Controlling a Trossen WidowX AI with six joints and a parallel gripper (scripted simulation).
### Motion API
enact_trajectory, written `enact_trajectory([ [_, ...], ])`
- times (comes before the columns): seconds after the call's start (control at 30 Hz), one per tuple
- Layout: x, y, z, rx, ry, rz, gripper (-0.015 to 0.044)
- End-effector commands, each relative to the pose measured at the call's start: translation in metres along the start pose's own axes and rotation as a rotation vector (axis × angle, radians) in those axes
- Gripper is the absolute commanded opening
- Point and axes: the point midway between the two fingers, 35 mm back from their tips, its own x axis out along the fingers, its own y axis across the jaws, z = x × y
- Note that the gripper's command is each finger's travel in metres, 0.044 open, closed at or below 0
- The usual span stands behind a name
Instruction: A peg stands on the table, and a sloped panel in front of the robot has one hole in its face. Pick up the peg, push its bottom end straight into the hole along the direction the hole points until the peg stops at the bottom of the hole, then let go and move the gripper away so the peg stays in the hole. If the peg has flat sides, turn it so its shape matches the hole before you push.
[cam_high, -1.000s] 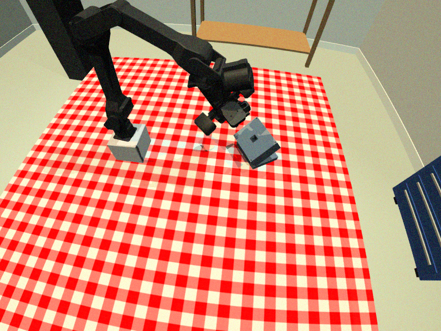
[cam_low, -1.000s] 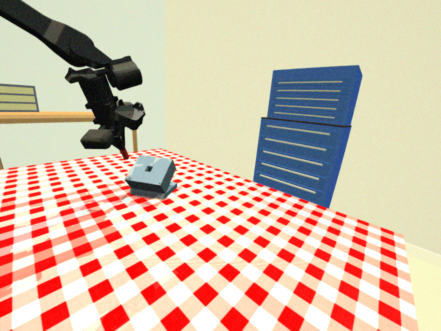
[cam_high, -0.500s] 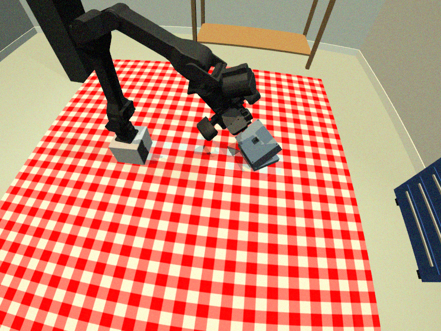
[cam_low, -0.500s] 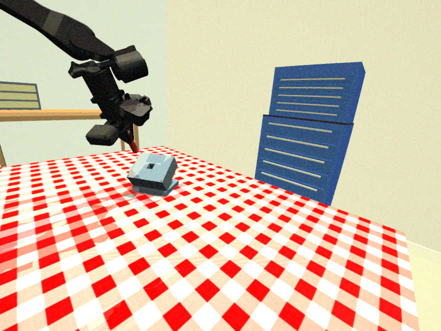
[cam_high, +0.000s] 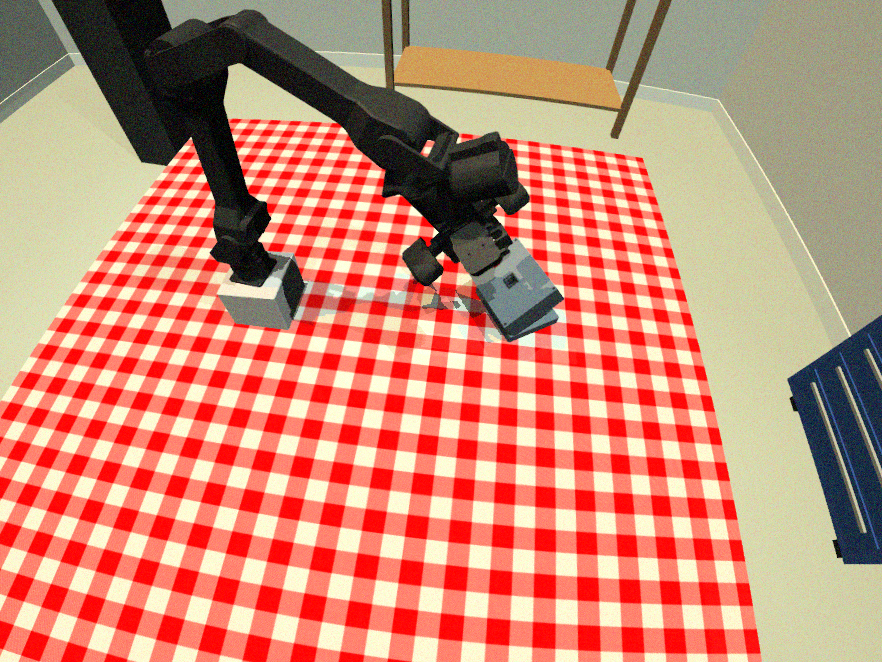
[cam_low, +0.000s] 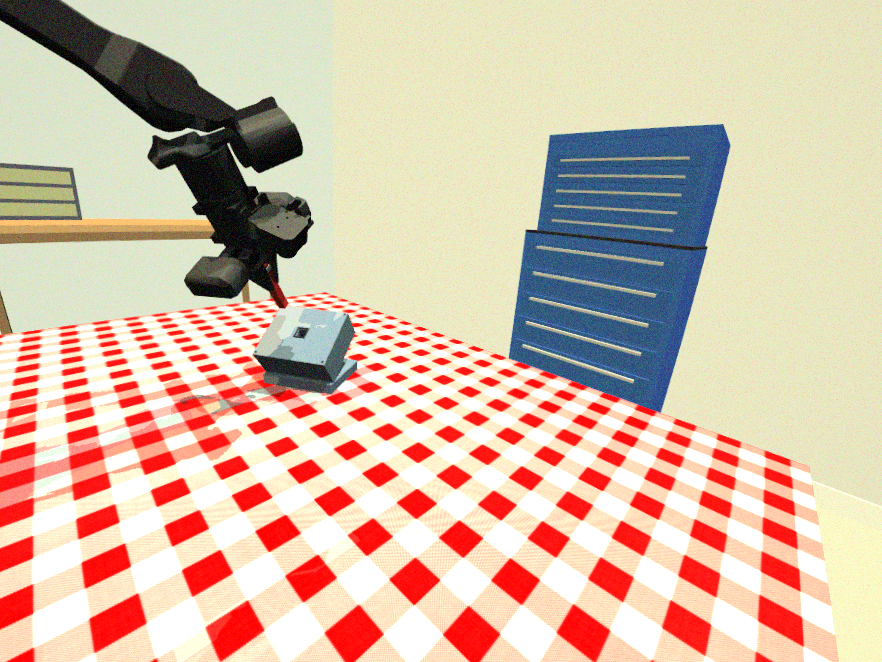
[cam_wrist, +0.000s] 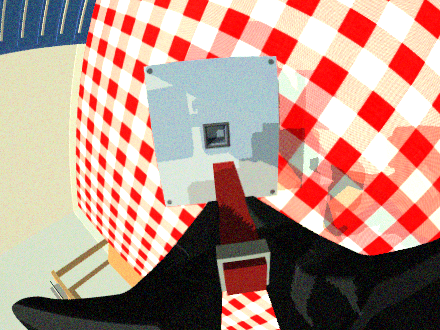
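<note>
A grey-blue sloped panel (cam_high: 532, 304) (cam_low: 329, 343) (cam_wrist: 180, 99) stands on the red-and-white checked cloth (cam_high: 356, 463). It has one small square hole (cam_high: 510, 280) (cam_low: 302, 332) (cam_wrist: 215, 135) in its face. My gripper (cam_high: 475, 250) (cam_low: 267, 267) (cam_wrist: 231, 208) is shut on a dark red square peg (cam_low: 276, 287) (cam_wrist: 228, 195) and holds it tilted, in the air by the panel's upper edge. In the wrist view the peg's free end lies over the panel face just short of the hole, apart from it. In the top view the gripper hides the peg.
The arm's white base block (cam_high: 257, 300) stands left of the panel. A blue drawer cabinet (cam_high: 844, 434) (cam_low: 612, 256) stands off the cloth to the right. A wooden shelf frame (cam_high: 505, 74) (cam_low: 92, 229) stands at the back.
</note>
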Motion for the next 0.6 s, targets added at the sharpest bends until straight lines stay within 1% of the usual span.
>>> enact_trajectory([
  [0.0, 0.011, -0.001, 0.001, 0.014, 0.004, 0.002, 0.0000],
  [0.43, 0.035, -0.001, 0.005, 0.034, -0.002, 0.015, 0.0000],
  [0.57, 0.036, -0.001, 0.005, 0.035, -0.001, 0.016, 0.0000],
])
